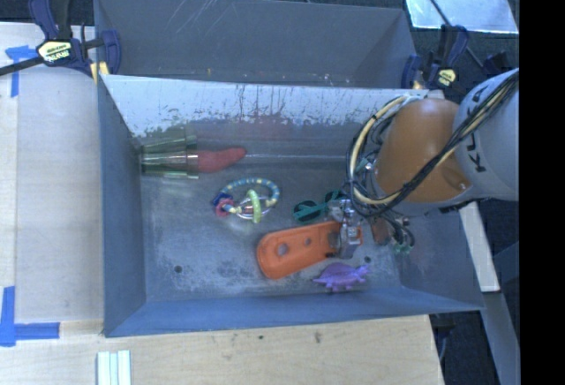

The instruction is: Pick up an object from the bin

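My gripper (346,231) is low in the bin's right part, its tips at the right end of a flat orange oblong piece with holes (294,252). The fingers look closed against that end. A teal scissor-like handle (310,209) lies just left of the gripper. A small purple toy dinosaur (342,277) lies on the floor just below it.
A pastel beaded ring toy (246,200) lies left of centre. A brush-like thing with a red tip and a clear grey-green handle (188,159) lies at the back left. The arm's orange cover and cables hang over the bin's right side.
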You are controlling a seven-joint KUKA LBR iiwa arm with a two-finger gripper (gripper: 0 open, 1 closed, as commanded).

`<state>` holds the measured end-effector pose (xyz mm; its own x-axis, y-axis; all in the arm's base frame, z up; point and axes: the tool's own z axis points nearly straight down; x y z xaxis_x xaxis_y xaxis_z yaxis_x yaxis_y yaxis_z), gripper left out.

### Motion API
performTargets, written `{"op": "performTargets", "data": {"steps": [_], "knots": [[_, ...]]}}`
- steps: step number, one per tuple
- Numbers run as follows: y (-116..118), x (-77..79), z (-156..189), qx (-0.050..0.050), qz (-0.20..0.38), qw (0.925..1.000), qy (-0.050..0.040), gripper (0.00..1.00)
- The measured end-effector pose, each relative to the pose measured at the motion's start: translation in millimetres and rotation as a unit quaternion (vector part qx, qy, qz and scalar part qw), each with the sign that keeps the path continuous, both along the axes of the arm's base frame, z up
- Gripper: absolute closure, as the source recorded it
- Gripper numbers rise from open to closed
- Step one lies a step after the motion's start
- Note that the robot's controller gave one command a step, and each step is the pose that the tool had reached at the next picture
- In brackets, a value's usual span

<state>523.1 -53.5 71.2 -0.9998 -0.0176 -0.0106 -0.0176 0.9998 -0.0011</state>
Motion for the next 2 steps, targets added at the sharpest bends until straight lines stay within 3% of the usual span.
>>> {"op": "performTargets", "data": {"steps": [1, 2], "knots": [[0.0, 0.0, 0.0, 0.0, 0.0, 1.0, 0.0, 1.0], [-10.7, 13.8, 129.5, -0.001, 0.027, 0.9996, -0.0022, 1.0]]}}
